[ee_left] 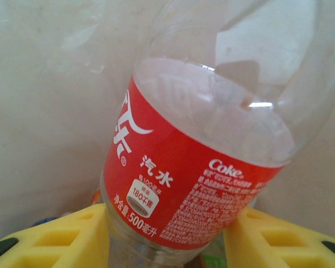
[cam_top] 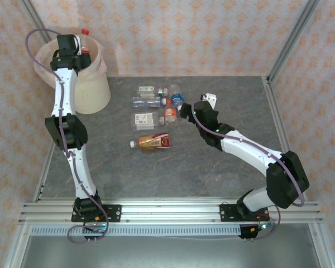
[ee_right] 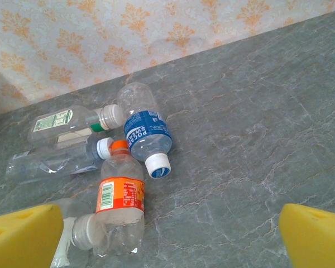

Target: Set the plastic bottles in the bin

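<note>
Coke bottle (ee_left: 190,190), red-labelled, both ends cut off in the left wrist view, sits inside the bin (cam_top: 95,92). The left hand (ee_left: 167,240), its arm stretched over the rim, is clamped on it. Other plastic bottles (ee_right: 121,195) lie on the surface (cam_top: 212,162) right of the bin. The right hand (ee_right: 170,234) hovers beside them, spread wide.

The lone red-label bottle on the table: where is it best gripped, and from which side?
Take the lone bottle across its labelled middle, coming from straight above: it lies flat on its side, with bare table along both long sides for the pincer's fingers.
</note>
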`<state>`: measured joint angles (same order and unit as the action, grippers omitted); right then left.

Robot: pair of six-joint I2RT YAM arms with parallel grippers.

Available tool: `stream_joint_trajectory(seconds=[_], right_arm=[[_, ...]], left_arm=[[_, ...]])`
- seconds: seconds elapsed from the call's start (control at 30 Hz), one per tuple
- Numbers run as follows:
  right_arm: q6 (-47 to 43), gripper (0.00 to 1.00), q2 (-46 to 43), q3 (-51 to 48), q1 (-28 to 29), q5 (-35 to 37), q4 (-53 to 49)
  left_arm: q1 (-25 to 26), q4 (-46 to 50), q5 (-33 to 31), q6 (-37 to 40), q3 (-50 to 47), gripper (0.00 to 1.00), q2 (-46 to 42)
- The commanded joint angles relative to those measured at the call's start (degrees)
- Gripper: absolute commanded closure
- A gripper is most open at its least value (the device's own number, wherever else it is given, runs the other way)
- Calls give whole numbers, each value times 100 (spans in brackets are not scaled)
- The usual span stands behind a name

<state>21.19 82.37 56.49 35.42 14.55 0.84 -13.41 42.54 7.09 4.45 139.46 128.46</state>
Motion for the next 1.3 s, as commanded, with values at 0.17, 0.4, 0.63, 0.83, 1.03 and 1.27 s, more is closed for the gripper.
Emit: stream_joint_trajectory(seconds=[0.17, 0.4, 0.63, 0.83, 1.03, 1.27], right_arm=[[-28, 1, -126, 53, -29, -66, 11], [-45, 1, -284, -93, -27, -6, 46], [-75, 1, -352, -147, -34, 0, 46], [-63, 1, -341, -167, -34, 43, 39], [-92, 1, -292, -65, -35, -27, 12], [-6, 1, -337, -98, -35, -46, -48]], left_arm=[[38, 678, 12, 119, -409, 48, -1091], [33, 817, -372, 92, -185, 48, -1251], [16, 1265, -852, 135, 296, 50, -906], [27, 1724, -892, 323, 364, 49, -742], [34, 1785, -594, 337, 708, 32, -399], [49, 1687, -191, -49, 1068, 3, -689]])
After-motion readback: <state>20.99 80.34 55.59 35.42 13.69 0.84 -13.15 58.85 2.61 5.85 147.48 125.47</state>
